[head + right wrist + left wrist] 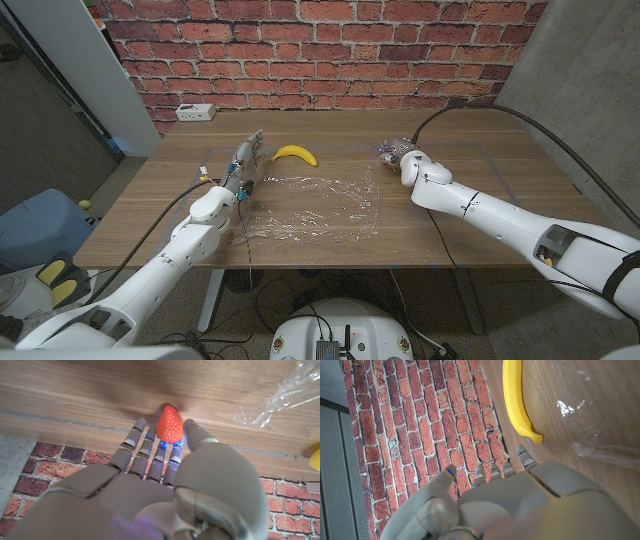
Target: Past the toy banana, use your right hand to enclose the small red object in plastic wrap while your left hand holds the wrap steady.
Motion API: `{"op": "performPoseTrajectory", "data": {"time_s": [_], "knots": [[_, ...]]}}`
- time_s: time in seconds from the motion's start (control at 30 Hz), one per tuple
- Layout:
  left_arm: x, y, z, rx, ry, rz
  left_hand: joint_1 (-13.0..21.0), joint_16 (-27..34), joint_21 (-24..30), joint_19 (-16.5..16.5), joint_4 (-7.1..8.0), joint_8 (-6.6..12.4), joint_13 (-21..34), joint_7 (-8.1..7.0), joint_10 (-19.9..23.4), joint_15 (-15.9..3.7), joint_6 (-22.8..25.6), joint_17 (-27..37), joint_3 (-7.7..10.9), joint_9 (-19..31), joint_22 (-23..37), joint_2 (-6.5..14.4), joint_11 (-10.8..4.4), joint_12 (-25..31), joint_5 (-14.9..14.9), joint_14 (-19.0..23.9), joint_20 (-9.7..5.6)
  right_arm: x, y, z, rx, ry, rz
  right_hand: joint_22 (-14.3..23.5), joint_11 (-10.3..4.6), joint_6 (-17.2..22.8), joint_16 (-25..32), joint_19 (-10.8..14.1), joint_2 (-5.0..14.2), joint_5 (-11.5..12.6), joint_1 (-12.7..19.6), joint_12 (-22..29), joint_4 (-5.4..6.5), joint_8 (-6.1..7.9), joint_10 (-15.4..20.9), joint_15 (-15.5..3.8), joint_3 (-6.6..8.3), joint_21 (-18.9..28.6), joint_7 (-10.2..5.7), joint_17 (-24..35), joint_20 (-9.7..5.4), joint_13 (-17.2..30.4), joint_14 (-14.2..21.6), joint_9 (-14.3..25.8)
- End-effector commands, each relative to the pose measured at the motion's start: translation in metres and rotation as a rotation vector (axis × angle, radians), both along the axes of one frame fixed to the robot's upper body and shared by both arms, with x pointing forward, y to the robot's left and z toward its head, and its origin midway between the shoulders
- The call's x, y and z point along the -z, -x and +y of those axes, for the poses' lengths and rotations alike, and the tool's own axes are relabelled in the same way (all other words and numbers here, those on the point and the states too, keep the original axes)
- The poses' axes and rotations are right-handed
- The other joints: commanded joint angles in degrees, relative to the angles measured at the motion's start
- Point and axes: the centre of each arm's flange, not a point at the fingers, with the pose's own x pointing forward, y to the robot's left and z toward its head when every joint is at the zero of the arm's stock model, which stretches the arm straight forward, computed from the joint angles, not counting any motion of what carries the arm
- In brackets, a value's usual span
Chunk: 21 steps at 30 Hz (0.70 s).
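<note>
Your left hand (238, 172) is out over the left side of the table (140, 215), close to the left edge of the wrap (315, 208). Its fingers (250, 145) are straight and spread a little, and they point toward the brick wall (320, 40). It holds nothing. It is held up above the table and doesn't touch the wrap. In the left wrist view, your left fingertips (521, 455) are just short of one tip of the banana (517, 402), and a bit of wrap (607, 452) lies close by on the wood. The banana (296, 153) lies on the table past the wrap, a little right of your left hand, not touching the sheet. The wrap is spread out flat and wrinkly in the middle of the table, between your two arms. Your right hand (400, 157) is past the right far corner of the wrap. In the right wrist view, your right hand (160, 467) has a strawberry (169, 424) at its fingertips. The strawberry sits between your thumb (196, 435) and your other fingers (135, 435), and they are still closing on it. It is on bare wood, with a loose edge of wrap (287, 395) near it, but not around it. A white power strip (195, 112) lies at the far left corner of the table, by the wall.
</note>
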Motion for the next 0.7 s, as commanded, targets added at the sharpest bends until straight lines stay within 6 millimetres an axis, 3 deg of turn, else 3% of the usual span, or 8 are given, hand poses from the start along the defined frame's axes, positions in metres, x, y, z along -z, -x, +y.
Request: {"op": "performPoseTrajectory", "data": {"time_s": [0.03, 0.13, 0.23, 0.37, 0.67, 0.7], "knots": [[-0.003, -0.001, -0.001, 0.003, -0.007, 0.003, -0.07, 0.11, -0.16, -2.89, -0.29, -0.12, 0.20, -0.19, -0.48, 0.20, 0.23, 0.22, -0.01, 0.10, 0.29, -0.66, 0.02, -0.19, -0.16, -0.39, 0.29, 0.006, -0.003, 0.000, 0.053, 0.017, -0.064, 1.17, -0.29, 5.42, 7.78, 4.44, 0.77, -0.06, 6.15, 0.84, -0.32, 0.63, 4.57, -10.37, -1.50, 3.59, 0.16, 6.11, -1.47, 0.41, 8.46, 0.27], [-0.003, -0.001, -0.001, 0.003, -0.009, 0.003, -0.09, 0.11, -0.20, -2.89, -0.30, -0.13, 0.20, -0.16, -0.53, 0.17, 0.20, 0.22, -0.02, 0.10, 0.30, -0.66, 0.06, -0.21, -0.17, -0.42, 0.27, 0.008, -0.002, -0.002, 0.060, 0.017, -0.113, 3.69, 0.00, 10.88, 13.59, 6.94, 0.50, 0.20, 15.74, 2.06, -0.89, 0.93, 10.57, -10.99, -1.84, 8.84, -0.04, 12.42, -4.40, 0.91, 15.04, 0.65], [-0.003, -0.001, -0.002, 0.003, -0.007, 0.004, -0.12, 0.08, -0.25, -2.89, -0.32, -0.12, 0.20, -0.18, -0.59, 0.11, 0.21, 0.23, -0.04, 0.10, 0.30, -0.67, 0.04, -0.23, -0.18, -0.49, 0.17, 0.010, 0.000, -0.005, 0.062, 0.018, -0.156, 5.82, -0.52, 15.34, 15.71, 6.60, 1.21, 0.65, 21.42, 2.46, -0.41, 1.64, 14.17, -10.98, -1.92, 12.86, 0.07, 15.80, -6.76, 1.33, 18.36, 1.20], [-0.003, -0.001, -0.002, 0.004, -0.011, 0.005, -0.16, 0.08, -0.31, -2.89, -0.34, -0.12, 0.21, -0.17, -0.55, 0.06, 0.21, 0.23, -0.07, 0.10, 0.30, -0.70, 0.15, -0.21, -0.20, -0.53, 0.18, 0.011, 0.004, -0.007, 0.054, 0.010, -0.198, 6.96, -0.42, 18.56, 16.47, 5.74, 1.54, 0.68, 23.28, 3.10, -0.05, 2.35, 16.89, -10.91, -2.24, 15.11, -0.07, 17.49, -8.21, 1.86, 20.09, 1.47], [-0.005, -0.001, -0.007, 0.014, -0.026, 0.002, -0.20, 0.09, -0.44, -2.86, -0.40, -0.17, 0.21, -0.24, -0.61, 0.09, 0.08, 0.24, -0.10, 0.10, 0.31, -0.69, 0.02, -0.23, -0.23, -0.53, 0.16, 0.011, 0.021, -0.004, 0.017, 0.012, -0.311, 7.79, -0.15, 20.95, 16.04, 4.88, 1.46, 0.61, 24.14, 3.81, 0.33, 2.88, 18.97, -10.91, -2.76, 17.17, 0.62, 18.63, -8.87, 2.77, 19.95, 1.81], [-0.006, -0.001, -0.007, 0.015, -0.028, 0.000, -0.21, 0.09, -0.50, -2.85, -0.43, -0.16, 0.21, -0.19, -0.58, 0.05, 0.08, 0.23, -0.10, 0.11, 0.31, -0.66, 0.04, -0.21, -0.24, -0.53, -0.62, 0.011, 0.023, -0.003, 0.010, 0.017, -0.321, 7.84, -0.18, 20.84, 16.00, 4.78, 1.44, 0.60, 24.16, 3.77, 0.36, 2.81, 18.90, -10.91, -2.81, 17.29, 0.51, 18.70, -9.01, 2.83, 19.92, 1.83]]}}
